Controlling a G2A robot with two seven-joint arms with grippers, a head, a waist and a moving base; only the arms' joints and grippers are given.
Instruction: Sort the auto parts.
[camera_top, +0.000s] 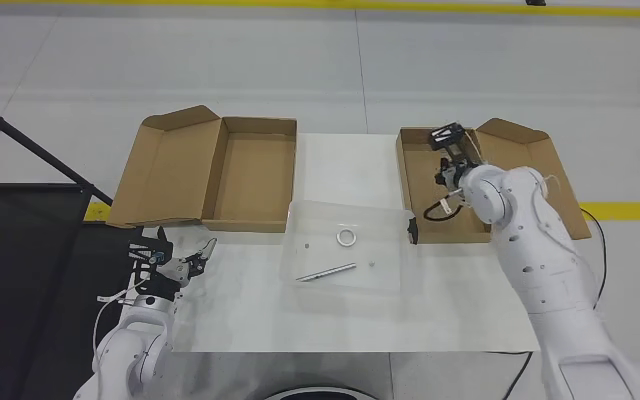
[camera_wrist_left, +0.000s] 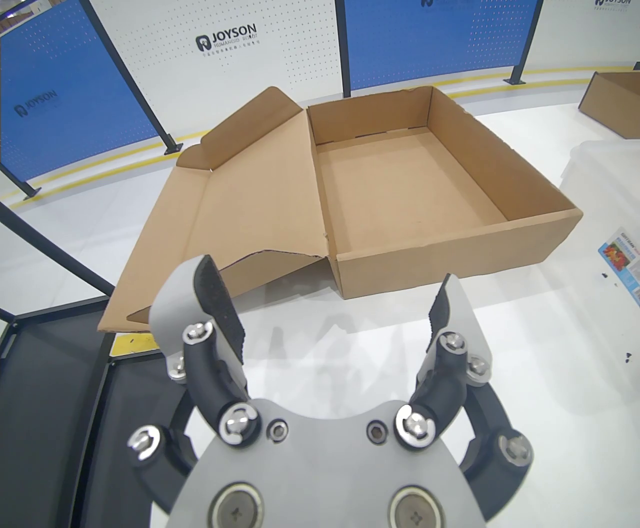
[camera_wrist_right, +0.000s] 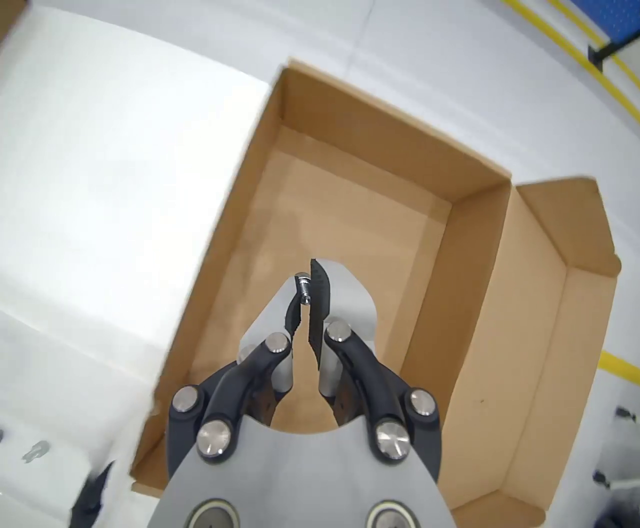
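Fingers (camera_wrist_right: 320, 295) of the right gripper (camera_wrist_right: 306, 282) are clenched on a bolt (camera_wrist_right: 302, 290), pinching it at the very tips with the pads almost meeting. Check the right wrist view: you see the bolt held over the floor of the right box (camera_wrist_right: 350, 215), near the middle of its width. In the top view, the right arm extends over this box, which sits at the table's (camera_wrist_left: 525, 350) far right with its lid folded to the outer side.

Pads of the left gripper (camera_wrist_left: 327, 280) are spread wide apart, released, with bare table showing between them. In the top view you find this gripper low at the table's front left corner. It points toward the left box (camera_wrist_left: 410, 180), whose lid is folded open to the outer side.

Locate the tray (camera_top: 385, 225) between the two boxes. It contains a ring (camera_top: 346, 237) and a thin rod (camera_top: 326, 271), lying apart from each other. You also see a small metal part (camera_wrist_right: 35, 450) in the tray.
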